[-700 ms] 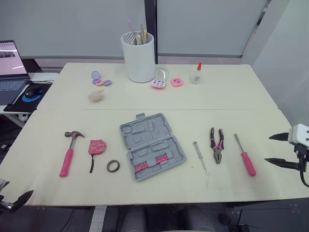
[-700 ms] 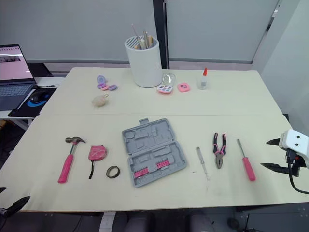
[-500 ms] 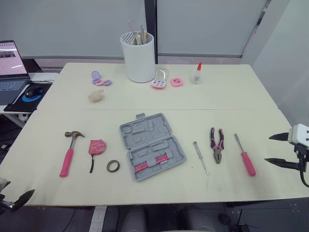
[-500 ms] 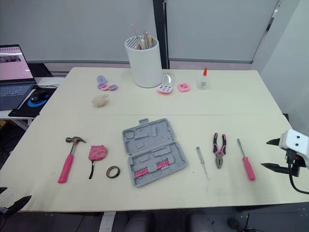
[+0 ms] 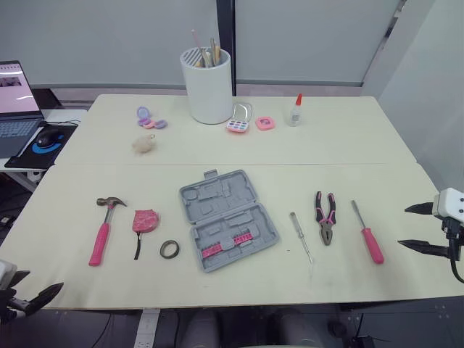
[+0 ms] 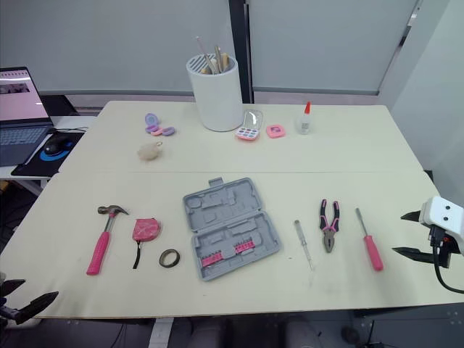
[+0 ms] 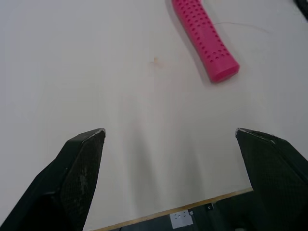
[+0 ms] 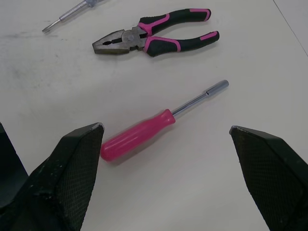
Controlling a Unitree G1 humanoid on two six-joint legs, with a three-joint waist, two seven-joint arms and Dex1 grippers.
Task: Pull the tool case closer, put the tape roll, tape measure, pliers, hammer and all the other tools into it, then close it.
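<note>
Tool case (image 5: 227,229) lies open, mid-table (image 5: 290,152). On its left are the tape roll (image 5: 170,249), tape measure (image 5: 145,220) and hammer (image 5: 103,230); on its right the thin screwdriver (image 5: 301,236), pliers (image 5: 325,217) and pink screwdriver (image 5: 368,234). Left gripper (image 5: 36,286) is at the near-left corner, fingers apart, empty. Right gripper (image 5: 404,225) is at the right edge, likewise spread.

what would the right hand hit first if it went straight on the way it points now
Probably the pink screwdriver, lying straight ahead of the open right hand on the table; the pliers lie beyond it.

The laptop (image 5: 16,94) is cut off; the cup (image 5: 207,90) holds what may be brushes.
</note>
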